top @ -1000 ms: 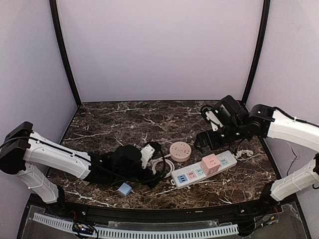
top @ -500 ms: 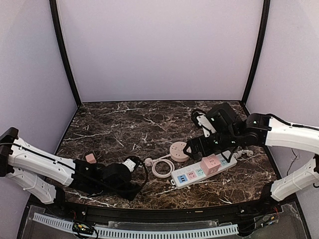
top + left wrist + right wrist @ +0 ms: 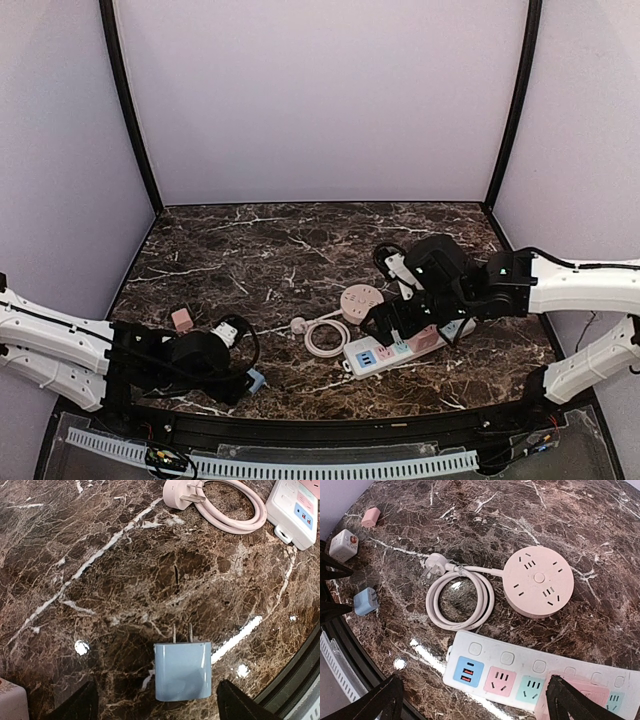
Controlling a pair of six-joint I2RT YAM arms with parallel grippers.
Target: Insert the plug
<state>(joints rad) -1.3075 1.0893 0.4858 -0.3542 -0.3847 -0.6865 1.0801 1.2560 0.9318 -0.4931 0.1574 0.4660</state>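
Our left arm has pulled back to the near edge of the counter (image 3: 100, 580), its left fingers (image 3: 75, 705) spread either side of the blue plug (image 3: 182, 670), which lies flat there, untouched. Our right fingers (image 3: 572, 700), spread wide, have moved over the power strip (image 3: 520, 672); we judge grasping comes next.

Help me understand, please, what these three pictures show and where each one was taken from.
Two robot arms sit at the near edge of a marble table. One picture looks down from above; the other two come from cameras on each wrist. On the table lie a white power strip, a round pink socket hub with its coiled cable, and a blue plug. The left gripper straddles the blue plug with its jaws open, not gripping it. The right gripper hangs open over the power strip, holding nothing.
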